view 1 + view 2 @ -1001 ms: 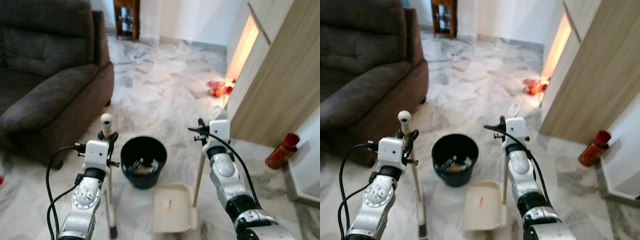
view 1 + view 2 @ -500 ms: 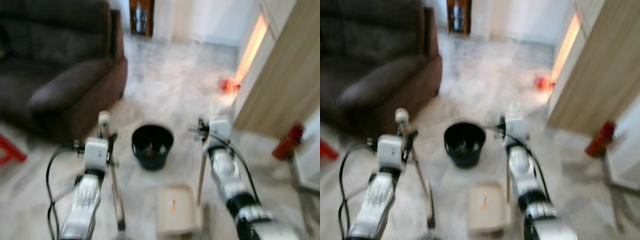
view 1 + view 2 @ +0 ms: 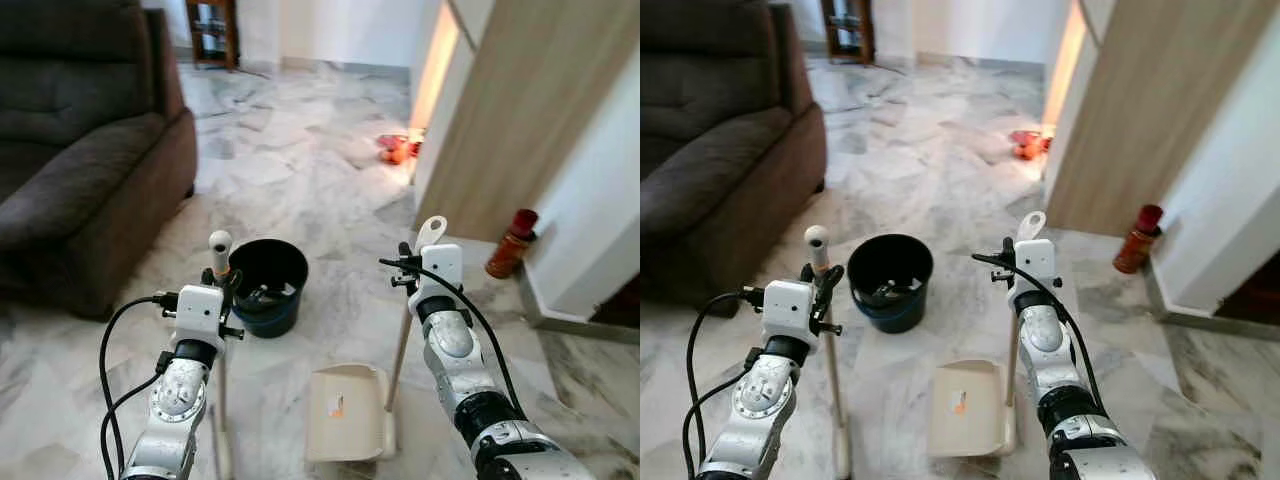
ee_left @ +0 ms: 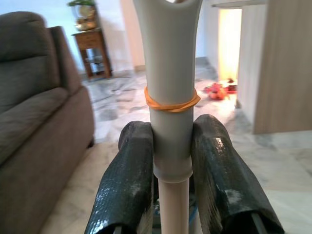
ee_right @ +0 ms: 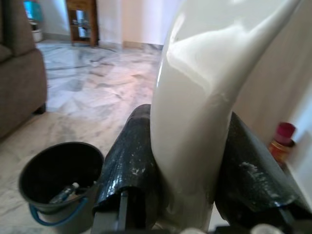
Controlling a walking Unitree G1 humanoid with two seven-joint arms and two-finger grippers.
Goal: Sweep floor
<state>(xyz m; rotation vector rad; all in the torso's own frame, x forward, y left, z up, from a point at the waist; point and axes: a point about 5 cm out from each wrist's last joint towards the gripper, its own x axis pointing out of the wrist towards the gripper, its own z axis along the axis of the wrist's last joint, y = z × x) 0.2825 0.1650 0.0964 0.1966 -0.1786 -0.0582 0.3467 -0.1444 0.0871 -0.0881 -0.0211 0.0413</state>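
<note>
From your head camera, the broom handle (image 3: 217,262) stands left of the black bucket (image 3: 264,286), the cream dustpan (image 3: 346,427) on the marble floor (image 3: 300,170) before it. Your left wrist view shows the left gripper (image 4: 171,161) clamped around that handle. Your right wrist view shows the right gripper (image 5: 183,170) gripping the dustpan handle (image 5: 200,117).

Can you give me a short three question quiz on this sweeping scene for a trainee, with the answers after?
1. True or false: the left tool is shut on the broom handle.
2. What does the right tool hold? A) the bucket B) the dustpan handle C) the red bottle
3. Fill in: the black bucket stands on the marble floor between the robot and the ____.

Key
1. True: its fingers press the handle from both sides, just below an orange rubber band.
2. B: the dustpan handle; the cream dustpan rests on the floor, with a small orange scrap in it.
3. Sofa.
</note>
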